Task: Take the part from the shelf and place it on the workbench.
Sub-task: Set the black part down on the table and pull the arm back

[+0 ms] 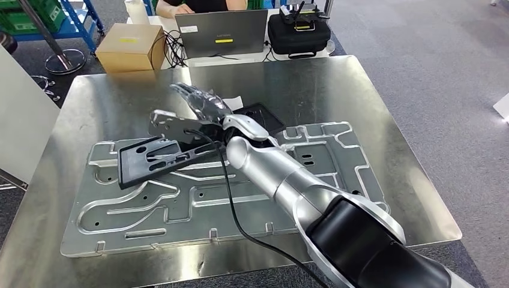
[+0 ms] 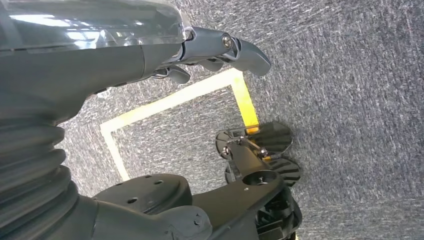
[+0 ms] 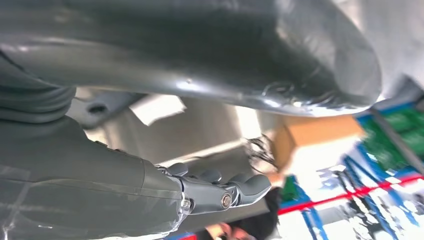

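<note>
Right arm (image 1: 288, 177) reaches forward and leftward; right hand (image 1: 195, 114) open, fingers spread; left hand (image 2: 220, 50) hangs, fingers loosely curled.

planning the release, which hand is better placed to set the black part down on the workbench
Right. The right hand is already over the workbench, at the black part lying on the metal plate. The left hand hangs over the carpet floor, holding nothing.

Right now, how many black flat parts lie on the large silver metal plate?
1: one black flat slotted part under the right robot hand and wrist, partly hidden.
</note>
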